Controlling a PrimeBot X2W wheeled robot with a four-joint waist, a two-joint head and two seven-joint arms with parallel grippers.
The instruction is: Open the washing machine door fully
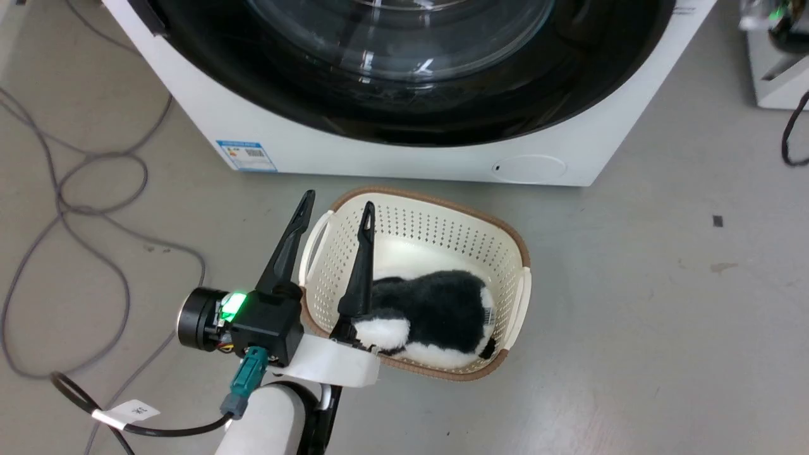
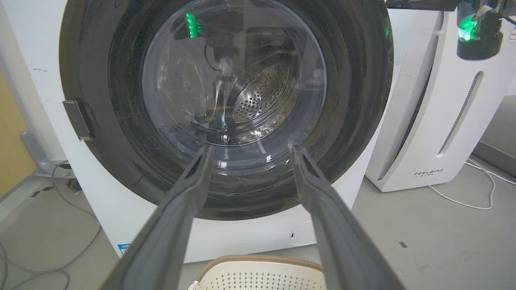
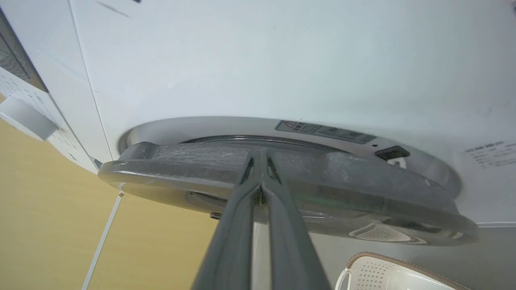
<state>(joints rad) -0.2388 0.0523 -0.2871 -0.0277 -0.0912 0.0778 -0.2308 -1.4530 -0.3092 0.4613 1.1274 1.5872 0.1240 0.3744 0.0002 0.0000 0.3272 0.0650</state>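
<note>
The left gripper point(image 1: 339, 199) is held wide open with nothing clasped. Its fingers are spread above a cream basket point(image 1: 442, 227) set on the floor just in front of the washing machine point(image 1: 411, 161). The right gripper point(image 3: 262, 157) is pressed shut, its tips laid against the rim of the washing machine door point(image 3: 342, 177); whether anything is pinched cannot be told. In the right wrist view the door is seen standing slightly off the machine's white front. In the left wrist view its glass bowl and the steel drum are met head-on. A black-and-white plush toy point(image 1: 436, 303) is shown in the basket by the head view.
</note>
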